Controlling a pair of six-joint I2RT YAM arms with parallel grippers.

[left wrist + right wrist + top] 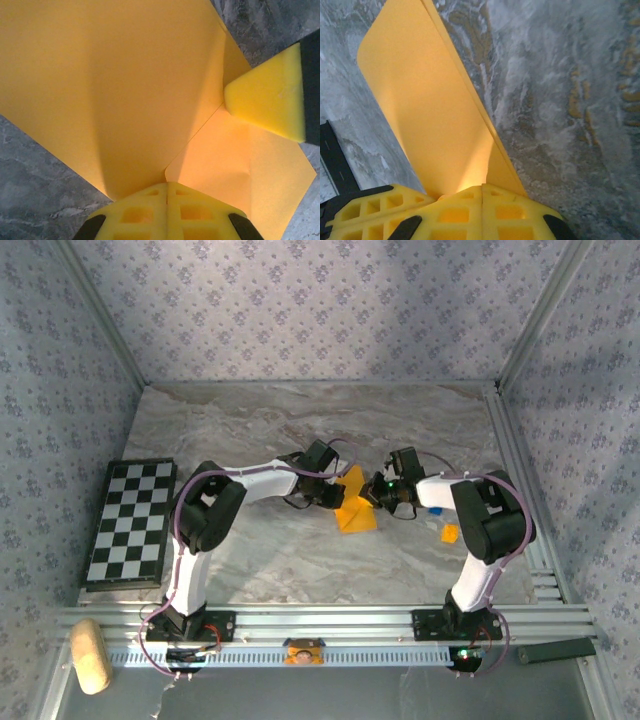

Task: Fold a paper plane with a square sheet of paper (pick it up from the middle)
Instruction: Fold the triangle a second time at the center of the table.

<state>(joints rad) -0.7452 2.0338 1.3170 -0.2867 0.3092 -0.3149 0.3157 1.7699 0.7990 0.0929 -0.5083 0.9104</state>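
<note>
Where the two arms meet at mid-table, the paper (356, 517) is held, partly folded. Its long axis runs roughly from far to near in the top view, with one flap raised toward the far side. It is clamped on one side by the left gripper (167, 200), whose fingers are pressed together on a fold, and on the opposite side by the right gripper (482, 197), likewise closed on it. From the right wrist, a narrow flap is seen running away from the fingers and ending in a rounded corner. Whether the lower edge touches the table (250, 430) cannot be told. Open marble is seen on the far and near sides. An orange bit (450, 532) and a blue bit (435, 510) lie near on the right, and the board (130, 525) lies well apart on the left.
</note>
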